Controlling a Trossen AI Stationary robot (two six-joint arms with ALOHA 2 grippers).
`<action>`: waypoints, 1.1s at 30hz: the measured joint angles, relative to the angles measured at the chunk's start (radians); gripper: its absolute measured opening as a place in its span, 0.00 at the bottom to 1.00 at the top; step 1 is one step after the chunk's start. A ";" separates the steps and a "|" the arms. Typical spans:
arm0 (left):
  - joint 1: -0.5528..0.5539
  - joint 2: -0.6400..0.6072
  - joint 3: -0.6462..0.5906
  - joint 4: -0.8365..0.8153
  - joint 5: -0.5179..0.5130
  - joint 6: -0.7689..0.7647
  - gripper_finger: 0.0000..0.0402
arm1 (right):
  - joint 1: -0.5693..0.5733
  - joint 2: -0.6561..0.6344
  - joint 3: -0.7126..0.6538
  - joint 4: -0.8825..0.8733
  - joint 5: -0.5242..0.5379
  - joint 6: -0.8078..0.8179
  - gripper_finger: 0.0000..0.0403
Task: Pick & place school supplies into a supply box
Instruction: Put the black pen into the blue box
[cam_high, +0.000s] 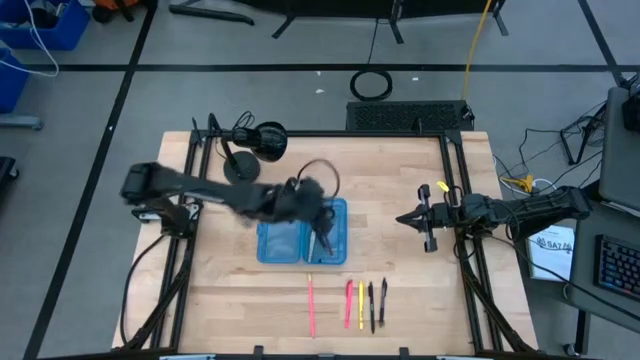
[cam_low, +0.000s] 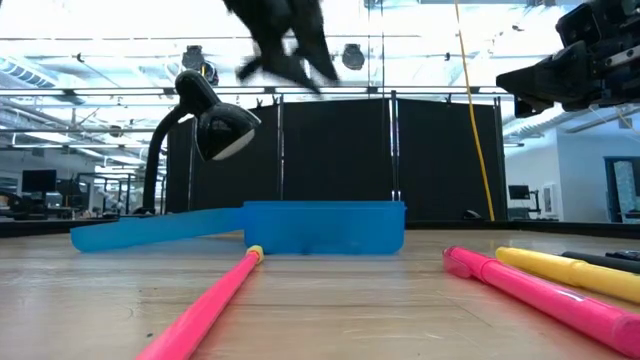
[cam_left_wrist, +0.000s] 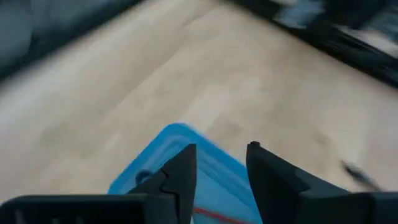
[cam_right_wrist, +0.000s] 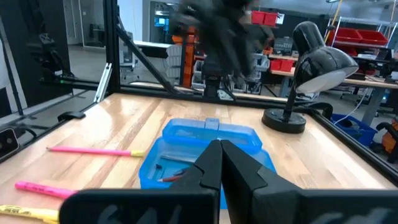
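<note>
Left gripper (cam_high: 322, 212) over the open blue pencil case (cam_high: 285, 243) at table centre, fingers parted, holding nothing; case directly below, red pen (cam_right_wrist: 175, 177) lying inside. Right gripper (cam_high: 403, 218) parked at table's right side, pinched closed, empty. Pink pen (cam_high: 311, 306), pink marker (cam_high: 349, 303), yellow marker (cam_high: 361, 305), two black pens (cam_high: 377, 304) in a row near front edge, well apart from both claws. Black desk lamp (cam_high: 255, 145) behind case.

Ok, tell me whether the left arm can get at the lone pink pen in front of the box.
Probably yes. The left tool hovers open above the blue box, and the pink pen lies alone on bare wood just beyond it, nothing between them.
</note>
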 joint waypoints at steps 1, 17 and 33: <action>-0.043 -0.021 0.000 0.010 -0.023 0.081 0.33 | 0.000 0.000 0.000 -0.001 0.000 0.000 0.00; -0.430 -0.350 -0.514 0.527 -0.119 0.567 0.02 | 0.000 0.028 0.000 -0.043 0.003 0.023 0.00; -0.346 -0.638 -1.234 1.329 0.041 0.606 0.01 | 0.000 0.031 0.000 -0.016 0.032 -0.010 0.00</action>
